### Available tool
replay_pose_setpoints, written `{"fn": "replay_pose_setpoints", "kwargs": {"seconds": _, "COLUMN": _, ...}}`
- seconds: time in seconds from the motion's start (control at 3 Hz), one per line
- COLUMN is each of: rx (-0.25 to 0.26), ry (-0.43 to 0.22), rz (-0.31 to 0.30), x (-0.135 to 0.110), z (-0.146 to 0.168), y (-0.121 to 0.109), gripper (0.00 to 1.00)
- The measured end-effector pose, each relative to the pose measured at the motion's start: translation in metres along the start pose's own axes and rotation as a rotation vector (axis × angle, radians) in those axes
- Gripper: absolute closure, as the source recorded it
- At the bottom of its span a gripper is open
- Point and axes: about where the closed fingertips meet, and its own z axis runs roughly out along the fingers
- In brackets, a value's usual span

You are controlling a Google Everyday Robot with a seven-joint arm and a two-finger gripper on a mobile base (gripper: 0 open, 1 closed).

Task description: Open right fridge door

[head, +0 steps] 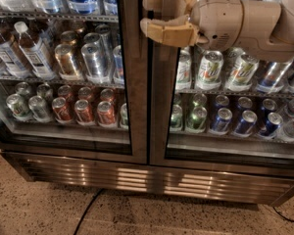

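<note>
We see the pincer [143,14] high in the view, a blunt beige plastic form reaching leftward across the upper part of the right fridge door [162,106]. It lies over the door's left upright, close to the seam with the twin door [135,106]. The pincer is about a third open and closing around the upright. Behind it the arm [245,21] swells into a rounded, matte cream housing that runs off the right edge.

The right fridge door fills the right half of the view. It is a tall glass pane in a dark brushed-metal frame, and it sits flush with its neighbour. Through the glass we see glossy green-and-white cans [209,70] on a wire shelf and blue cans [219,120] on the shelf below. The left door shows red and copper cans [83,111] and white-capped bottles [34,53].

Under both doors runs a ribbed metal grille [137,177] that catches streaks of light. The floor [39,209] is speckled and stone-like, and a thin dark cable [88,212] trails across it.
</note>
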Motion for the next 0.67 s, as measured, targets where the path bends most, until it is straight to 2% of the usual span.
{"fn": "replay_pose_setpoints", "kwargs": {"seconds": 0.33, "rx": 0.000, "ry": 0.000, "rz": 0.000, "x": 0.001, "z": -0.003, "y": -0.008, "gripper": 0.89}}
{"fn": "replay_pose_setpoints", "kwargs": {"seconds": 0.67, "rx": 0.000, "ry": 0.000, "rz": 0.000, "x": 0.007, "z": 0.001, "y": -0.022, "gripper": 1.00}}
